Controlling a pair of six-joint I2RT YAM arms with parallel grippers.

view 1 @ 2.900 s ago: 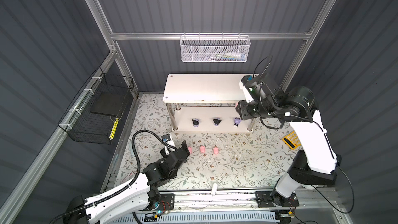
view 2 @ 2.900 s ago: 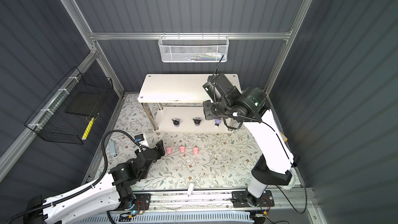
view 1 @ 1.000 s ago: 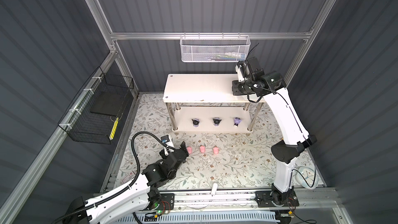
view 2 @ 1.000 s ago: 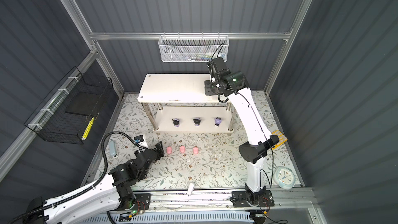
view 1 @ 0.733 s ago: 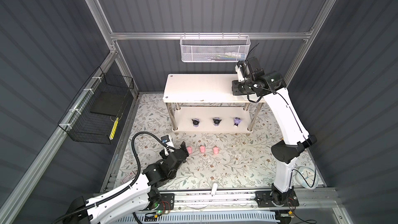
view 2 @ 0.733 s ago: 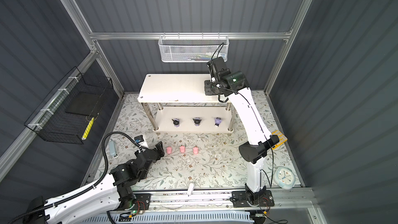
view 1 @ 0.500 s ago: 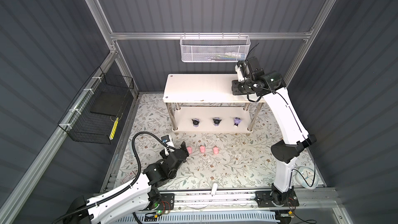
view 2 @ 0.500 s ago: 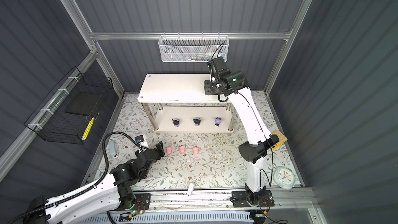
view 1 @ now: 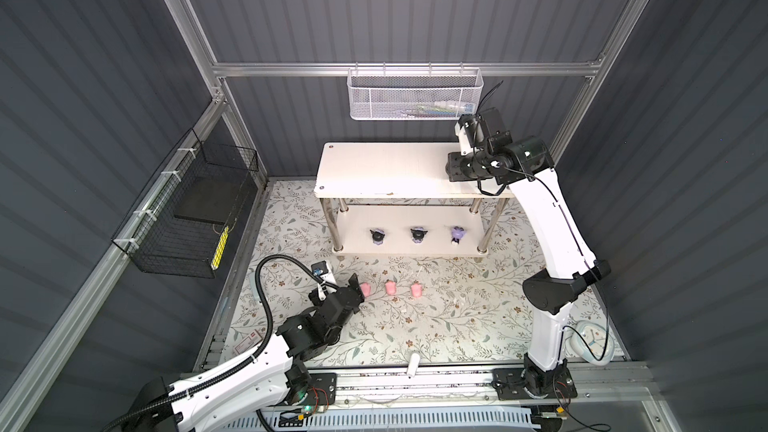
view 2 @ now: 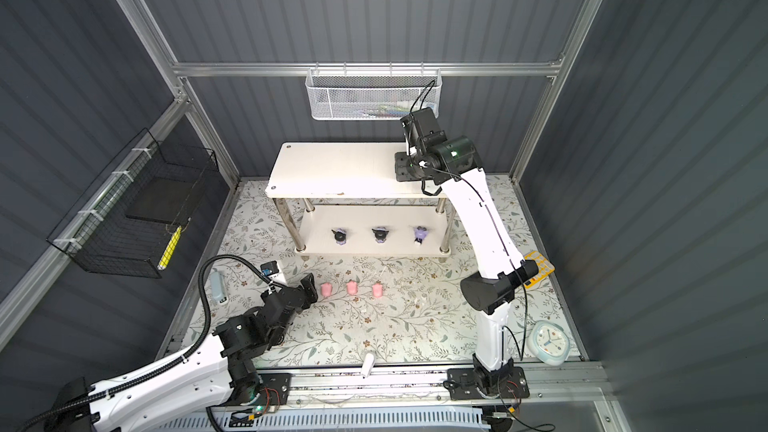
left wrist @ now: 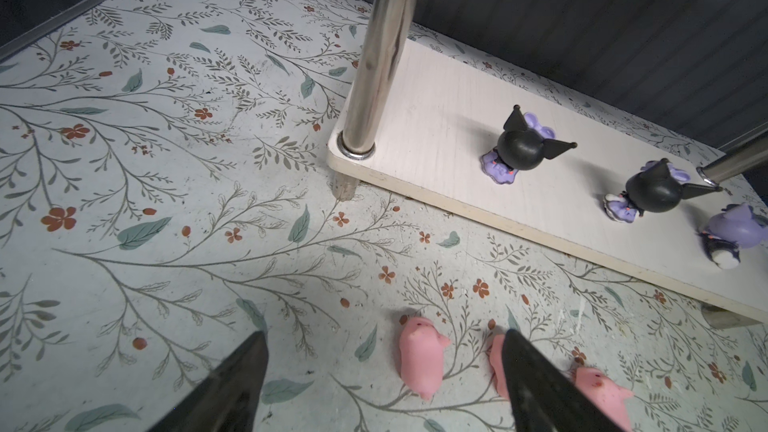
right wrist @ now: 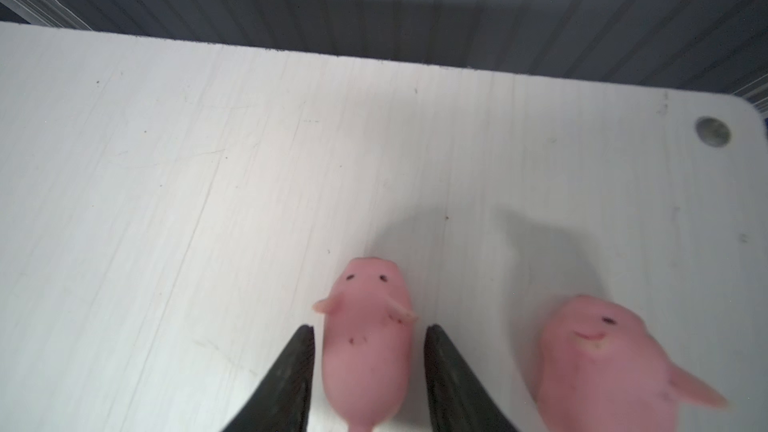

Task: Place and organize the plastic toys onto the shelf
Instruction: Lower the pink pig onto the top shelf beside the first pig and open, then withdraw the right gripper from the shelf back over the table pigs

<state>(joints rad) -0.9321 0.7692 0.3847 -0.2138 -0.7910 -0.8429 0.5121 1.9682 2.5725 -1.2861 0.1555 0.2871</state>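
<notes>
Left claw (view 1: 358,284) first: we see it low over the counter (view 1: 457,326), jaws spread wide and holding nothing. Just to its right, three pink pigs lie in a row on the counter: the first pig (view 1: 365,288) just beside the claw tips, then the second pig (view 1: 390,287) and the third pig (view 1: 416,290), each a little apart from the next. In the left wrist view the first pig shows between the two fingers (left wrist: 237,376), touching neither. The second pig is partly hidden behind one finger.

Behind the pigs stands the shelf (view 1: 374,168). On its lower board (view 1: 353,243) we count three purple toys in a line near the front edge. Two have black heads (view 1: 377,237) (view 1: 417,234). The rightmost toy (view 1: 456,234) has a lilac head, and we cannot tell whether it stands or lies.

At the right end of the upper board, the right claw (right wrist: 369,327) is down over a fourth pig (right wrist: 368,351). Its jaws are narrow, flanking the pig's sides with a thin gap on each, so we read no grip. This pig lies on the board. A fifth pig (right wrist: 602,367) lies just beside it, apart, near the board's corner.

Farther right on the counter, a yellow calculator (view 2: 539,268) peeks from behind the right arm, and a clock (view 2: 549,342) lies near the front corner.
</notes>
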